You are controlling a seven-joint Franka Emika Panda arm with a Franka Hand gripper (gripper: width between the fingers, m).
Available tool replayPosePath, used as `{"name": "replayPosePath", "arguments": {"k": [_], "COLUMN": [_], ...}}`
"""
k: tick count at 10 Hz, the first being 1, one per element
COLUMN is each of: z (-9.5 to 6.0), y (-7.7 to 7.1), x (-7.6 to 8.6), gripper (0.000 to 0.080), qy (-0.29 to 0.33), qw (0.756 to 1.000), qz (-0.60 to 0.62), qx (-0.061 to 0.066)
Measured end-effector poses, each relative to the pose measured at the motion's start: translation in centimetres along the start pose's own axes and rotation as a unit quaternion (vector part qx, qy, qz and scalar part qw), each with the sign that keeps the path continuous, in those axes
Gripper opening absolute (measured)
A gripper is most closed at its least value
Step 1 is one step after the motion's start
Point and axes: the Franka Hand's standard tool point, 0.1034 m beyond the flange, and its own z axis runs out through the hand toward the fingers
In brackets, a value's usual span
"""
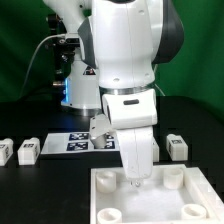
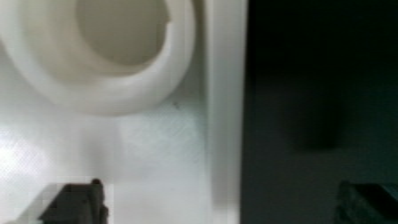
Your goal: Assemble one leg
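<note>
Leg [image 1: 177, 147] not yet fitted, task barely begun.
Four lie loose on the bench [image 1: 50, 190]; the hand [image 1: 135, 184], wide and empty, hangs low over the tray [image 1: 150, 206] by a bare socket [image 2: 98, 50].

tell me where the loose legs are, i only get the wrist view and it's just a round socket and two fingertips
Observer: One leg stands on the table at the exterior view's left, with a second leg beside it.
Operator: any on the other side
Observer: Yes, a third and a fourth leg stand at the exterior view's right, beyond the square tray piece.
Operator: where's the gripper on that piece
Observer: The gripper hangs low over it, between its two far corner sockets. I cannot tell whether it touches.
</note>
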Motion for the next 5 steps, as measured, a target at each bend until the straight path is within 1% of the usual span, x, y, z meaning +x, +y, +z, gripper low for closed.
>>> {"name": "replayPosePath", "arguments": {"k": [1, 2, 3, 4, 5], "z": [-0.1, -0.7, -1.8, -2.7, -3.6], "y": [0.0, 0.0, -0.2, -0.7, -1.2], "x": [-0.1, -0.5, -0.3, 0.3, 1.1], "gripper": [0.0649, 0.0649, 0.0649, 0.0649, 0.0649], "qy": [0.0, -0.002, -0.003, -0.005, -0.005], "qw": [1.0, 1.0, 0.999, 0.997, 0.995], "qz": [0.002, 0.013, 0.031, 0.078, 0.099], "qx": [-0.001, -0.005, -0.011, -0.016, -0.02]}}
